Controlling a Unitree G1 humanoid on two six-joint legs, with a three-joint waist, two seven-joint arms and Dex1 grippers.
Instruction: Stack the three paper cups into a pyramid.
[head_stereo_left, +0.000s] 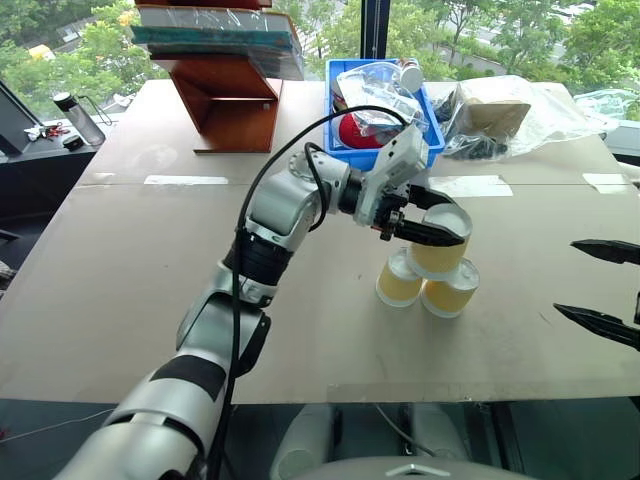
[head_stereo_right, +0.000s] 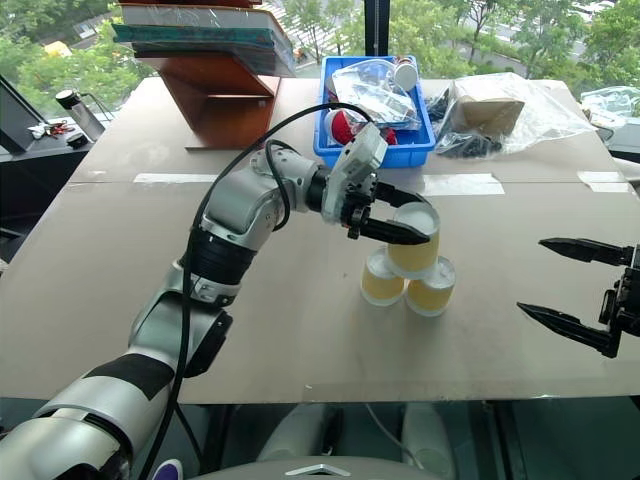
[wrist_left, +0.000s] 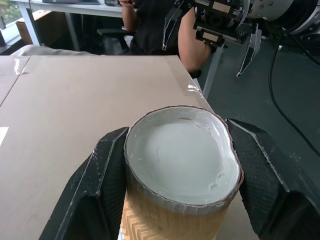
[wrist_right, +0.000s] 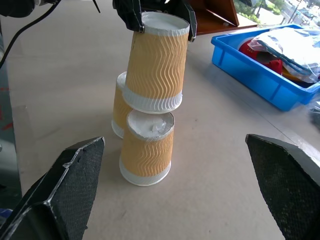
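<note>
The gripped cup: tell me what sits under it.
Under the gripped cup, held by the left gripper, stand two upside-down cups side by side on the table. The rear cup is largely hidden.

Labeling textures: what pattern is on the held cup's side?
Wavy embossed ridges on mustard-yellow, on the top cup; clearest in the right wrist view.

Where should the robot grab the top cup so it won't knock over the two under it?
Probably high up on the top cup, near its upturned base, coming from the side. It stands upside down on the two lower cups, so a high grip keeps the jaws clear.
</note>
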